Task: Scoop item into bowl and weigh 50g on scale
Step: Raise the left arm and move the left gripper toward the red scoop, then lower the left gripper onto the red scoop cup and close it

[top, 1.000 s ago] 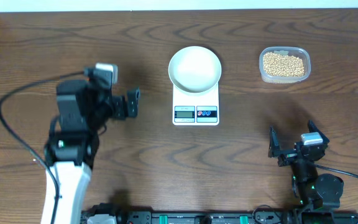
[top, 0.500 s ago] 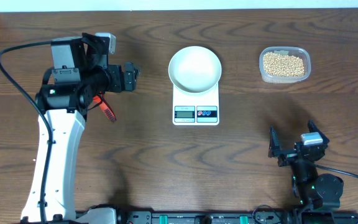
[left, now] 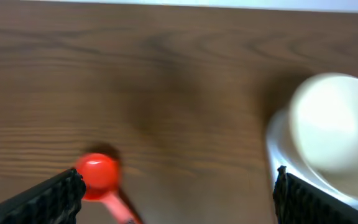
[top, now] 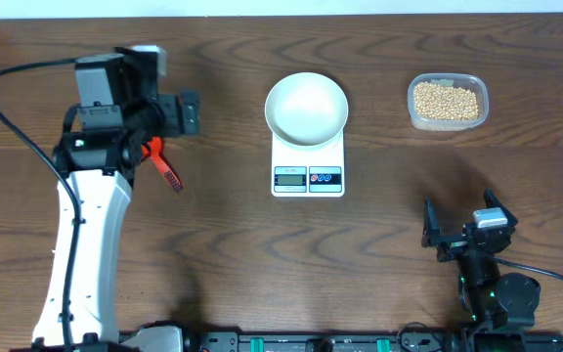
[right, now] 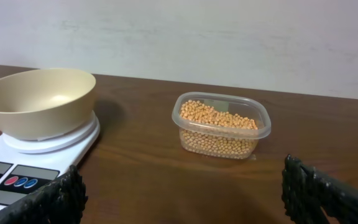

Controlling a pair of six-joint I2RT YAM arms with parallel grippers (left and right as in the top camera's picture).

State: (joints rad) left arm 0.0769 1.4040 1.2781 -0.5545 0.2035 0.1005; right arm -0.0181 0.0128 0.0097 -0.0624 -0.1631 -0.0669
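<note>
1. White bowl (top: pixel 306 108) is sitting on the back half of the scale (top: pixel 308 178) and looking empty. The scale's display and two buttons are facing the arms.
2. Beans (top: pixel 446 102) are all sitting in an open clear plastic tub (top: pixel 413 119) off to the right of the scale, well apart from it.
3. Left gripper (top: pixel 188 113) is hanging over the wooden table (top: pixel 233 244) left of the bowl, jaws spread wide and holding nothing.
4. Red spoon (top: pixel 167 168) is lying flat on the table right by that arm. On the wrist camera its round end is showing near one finger, but I can't tell if they're touching.
5. Right gripper (top: pixel 459 217) is sitting low near the front right, jaws gaping too and gripping nothing, pointing toward the tub.
</note>
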